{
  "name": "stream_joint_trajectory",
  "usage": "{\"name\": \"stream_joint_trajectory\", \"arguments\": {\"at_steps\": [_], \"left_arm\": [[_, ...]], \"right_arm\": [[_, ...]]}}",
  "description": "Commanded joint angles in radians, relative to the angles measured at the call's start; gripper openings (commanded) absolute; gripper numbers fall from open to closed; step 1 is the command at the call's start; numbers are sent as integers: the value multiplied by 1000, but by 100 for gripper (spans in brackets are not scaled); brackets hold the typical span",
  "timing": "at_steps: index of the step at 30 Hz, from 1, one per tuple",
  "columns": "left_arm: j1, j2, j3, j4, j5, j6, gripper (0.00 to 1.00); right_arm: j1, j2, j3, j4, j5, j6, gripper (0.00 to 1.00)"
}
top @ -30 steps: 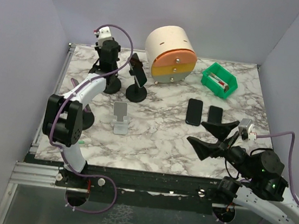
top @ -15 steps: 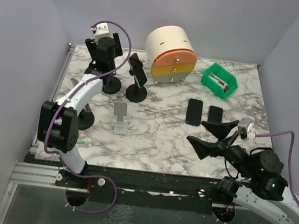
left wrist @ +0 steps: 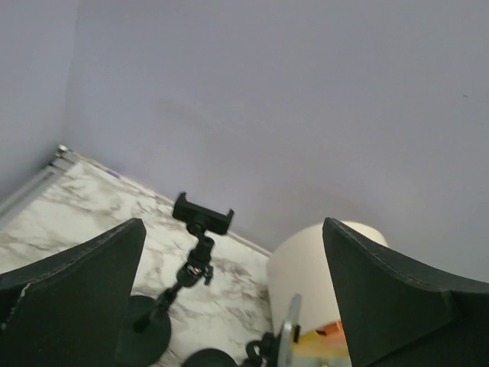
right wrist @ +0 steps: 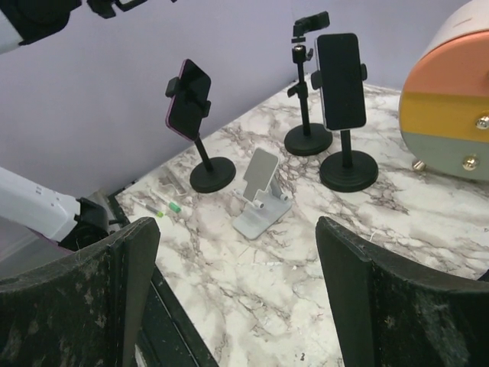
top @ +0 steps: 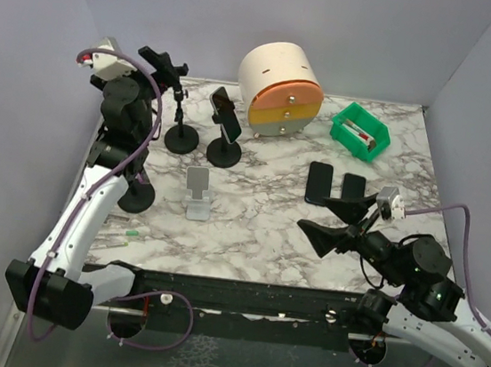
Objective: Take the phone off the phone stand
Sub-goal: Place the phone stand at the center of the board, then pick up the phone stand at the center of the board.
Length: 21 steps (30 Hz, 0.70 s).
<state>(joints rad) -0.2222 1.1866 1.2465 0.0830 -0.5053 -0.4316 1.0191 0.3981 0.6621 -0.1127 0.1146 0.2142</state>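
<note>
A dark phone (top: 227, 114) sits clamped in a black phone stand (top: 224, 152) at the table's back middle; it faces the right wrist view as phone (right wrist: 340, 69). A second phone (right wrist: 189, 98) is clamped in another black stand (right wrist: 212, 174) near the left edge; the left arm hides it in the top view. A third black stand (top: 180, 132) has nothing in its clamp (left wrist: 202, 214). My left gripper (top: 164, 64) hangs open, high above the back-left corner, holding nothing. My right gripper (top: 318, 213) is open and holds nothing, high over the right middle.
Two dark phones (top: 319, 182) (top: 352, 188) lie flat at the right. A silver folding stand (top: 198, 192) stands mid-left. A cream drum with orange and yellow drawers (top: 280, 85) and a green bin (top: 359, 130) are at the back. A green-capped marker (top: 132, 234) lies front left.
My left gripper opened, let go at the clamp of the back-left stand, and rose up and to the left. My right arm shifted slightly left.
</note>
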Motion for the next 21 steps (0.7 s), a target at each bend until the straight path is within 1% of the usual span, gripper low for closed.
{"name": "stream_joint_trajectory", "arguments": {"at_steps": [1,2,4,6,8,10,12,16,21], "left_arm": [[4,-61,-107,-89,288,-205,99],[0,-50,-86,-180,321,-242,99],[-29,-26,-46,-286,346,-277,99],[-91,-24,-54,-308,328,-300,99],[-165,-21,-63,-318,277,-324,99],[-217,10,-47,-343,224,-345,99],[-228,57,-17,-373,193,-371,98],[-229,135,26,-390,131,-440,87],[-227,203,87,-417,53,-449,81]], "right_arm": [[-1,24,-36,50,-1,43,88],[-1,28,-41,55,4,48,88],[0,40,-46,56,16,60,88],[-1,52,-48,51,28,69,88],[0,63,-50,49,40,76,88],[0,74,-52,51,54,85,88],[0,86,-53,57,59,94,88],[-1,110,-44,55,56,118,88],[0,108,-44,55,60,135,87]]}}
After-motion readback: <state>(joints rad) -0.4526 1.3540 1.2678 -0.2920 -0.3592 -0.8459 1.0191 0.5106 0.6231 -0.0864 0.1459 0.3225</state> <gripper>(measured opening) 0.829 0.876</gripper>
